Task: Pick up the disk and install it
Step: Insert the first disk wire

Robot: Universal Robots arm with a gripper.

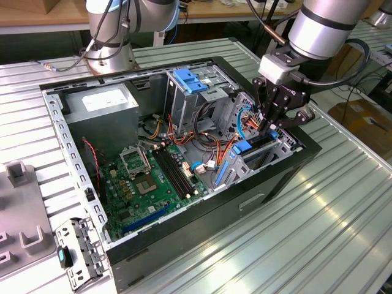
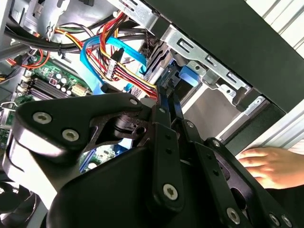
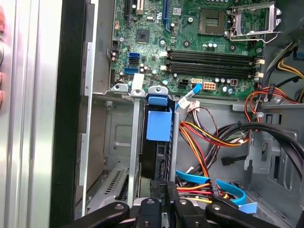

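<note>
Disk [image 3: 158, 124] on edge in PC case [image 1: 288, 168] bay slot, hand [image 1: 270, 125] on it.

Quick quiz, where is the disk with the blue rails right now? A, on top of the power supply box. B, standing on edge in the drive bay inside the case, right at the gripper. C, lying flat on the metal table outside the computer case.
B: in the first wrist view the disk stands on edge between the drive bay rails, directly ahead of the gripper.

the disk [image 3: 158, 124] sits edge-on in its metal slot, so only a blue rail and a dark sliver show in the first wrist view. the gripper [image 2: 167, 95] hides its own fingertips in the second wrist view. a hand [image 2: 268, 166] at lower right is cut by the frame edge.
</note>
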